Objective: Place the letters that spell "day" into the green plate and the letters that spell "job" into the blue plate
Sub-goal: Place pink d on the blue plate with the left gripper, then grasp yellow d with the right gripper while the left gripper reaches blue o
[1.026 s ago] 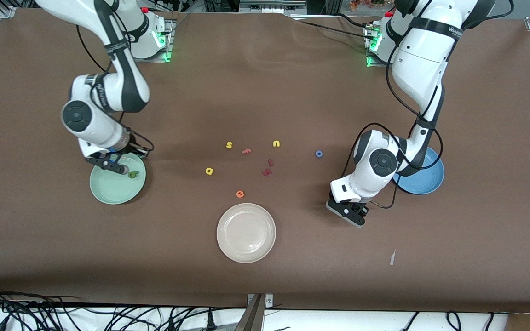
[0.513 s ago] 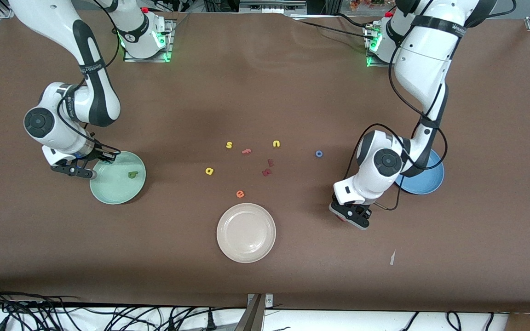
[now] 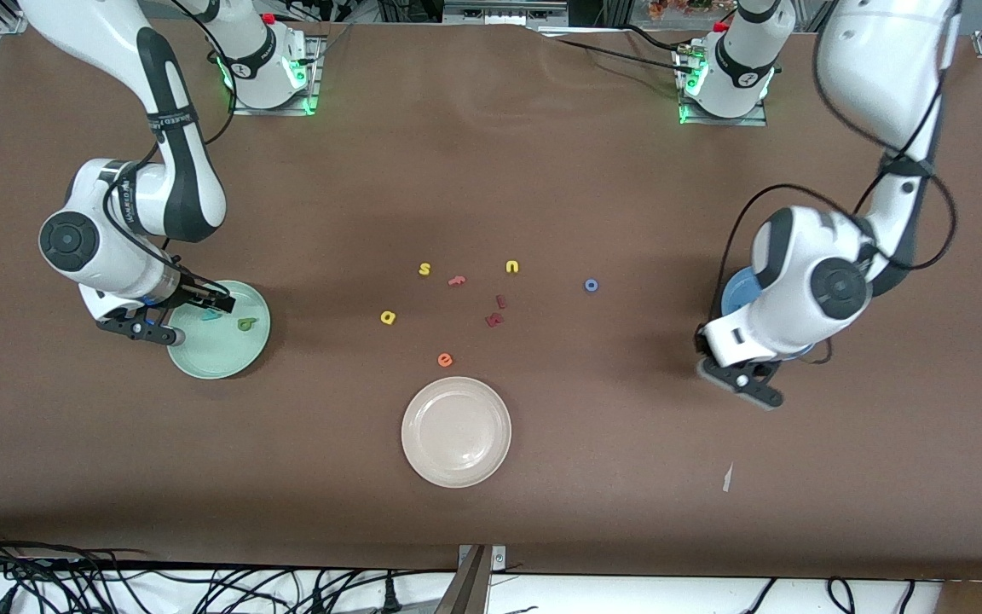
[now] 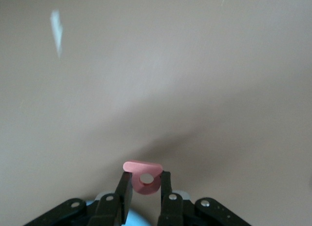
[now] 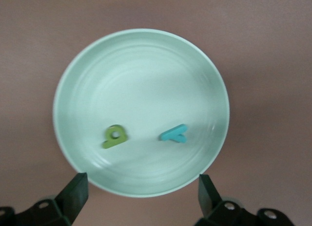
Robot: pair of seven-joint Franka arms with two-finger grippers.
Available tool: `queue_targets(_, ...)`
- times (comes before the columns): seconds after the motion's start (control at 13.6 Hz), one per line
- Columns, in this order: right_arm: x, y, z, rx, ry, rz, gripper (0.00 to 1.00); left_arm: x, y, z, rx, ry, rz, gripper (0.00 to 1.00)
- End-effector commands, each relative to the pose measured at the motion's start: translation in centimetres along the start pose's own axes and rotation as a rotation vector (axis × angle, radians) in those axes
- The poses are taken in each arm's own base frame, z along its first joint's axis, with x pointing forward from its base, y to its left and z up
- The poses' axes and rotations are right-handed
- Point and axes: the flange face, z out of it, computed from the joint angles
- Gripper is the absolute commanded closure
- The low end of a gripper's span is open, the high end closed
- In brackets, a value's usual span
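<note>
Two letters, green "d" (image 5: 115, 137) and teal "y" (image 5: 174, 134), lie in the green plate (image 5: 141, 50) under the wide-open right gripper (image 5: 141, 197). The left gripper (image 4: 146, 189) pinches the pink "b" (image 4: 144, 176) beside the blue plate (image 3: 738, 290). Between the plates lie the yellow "a" (image 3: 387, 317), blue "o" (image 3: 592, 285) and six stray letters, with a cream plate (image 3: 456, 431) nearer the camera.

Front camera high, overlooking table (image 3: 491, 170); wrist cameras close, downward.

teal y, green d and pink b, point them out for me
teal y (image 5: 174, 134), right wrist view, on the junction of its strokes
green d (image 5: 115, 137), right wrist view, beside its hole
pink b (image 4: 144, 178), left wrist view, on its loop between the fingers
</note>
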Motion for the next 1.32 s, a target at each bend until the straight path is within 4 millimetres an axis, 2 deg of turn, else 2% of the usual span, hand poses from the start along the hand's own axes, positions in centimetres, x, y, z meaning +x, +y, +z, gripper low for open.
queue_targets(0.0, -0.9, -4.4, -0.9, 0.019, -0.009, 0.08, 0.0, -8.7, -2.0, -0.7, -0.037, -0.051, 0.034, 0.75)
queue_targets(0.22, -2.0, -9.8, -1.1, 0.091, -0.026, 0.175, 0.0, -14.2, -4.7, 0.1, -0.054, -0.095, 0.008, 0.74)
queue_targets(0.29, -2.1, -11.4, -1.0, 0.095, -0.026, 0.205, 0.0, -15.0, -5.6, 0.4, -0.039, -0.111, 0.008, 0.66)
queue_targets(0.37, -2.4, -12.9, -0.8, 0.093, -0.025, 0.227, 0.0, -15.7, -6.5, 0.5, -0.023, -0.124, 0.011, 0.47)
queue_targets(0.44, -2.7, -14.4, -0.8, 0.095, -0.021, 0.255, 0.0, -15.8, -6.8, 0.5, -0.017, -0.128, 0.023, 0.22)
queue_targets(0.51, -2.9, -16.1, -0.8, 0.095, -0.01, 0.293, 0.0, -15.8, -6.9, 0.4, -0.015, -0.126, 0.022, 0.14)
queue_targets(0.73, -4.8, -22.0, 0.4, 0.081, 0.016, 0.379, 0.0, -14.8, -6.0, -0.1, -0.013, -0.113, 0.037, 0.12)
queue_targets(0.81, -5.5, -23.6, 1.2, 0.079, 0.03, 0.389, 0.0, -13.7, -4.4, -0.2, -0.015, -0.103, 0.058, 0.12)
queue_targets(0.95, -7.0, -26.3, 3.3, 0.087, 0.062, 0.401, 0.0, -10.5, 0.5, -0.3, -0.043, -0.055, 0.077, 0.12)
queue_targets(1.03, -7.5, -27.0, 4.6, 0.088, 0.068, 0.414, 0.0, -9.2, 3.1, 0.2, -0.058, -0.027, 0.054, 0.12)
queue_targets(1.17, -8.0, -27.8, 5.8, 0.093, 0.07, 0.409, 0.0, -7.0, 8.4, 1.5, -0.053, 0.004, 0.039, 0.12)
queue_targets(1.25, -8.0, -27.8, 6.1, 0.089, 0.066, 0.406, 0.0, -6.6, 10.1, 2.3, -0.061, 0.002, -0.006, 0.12)
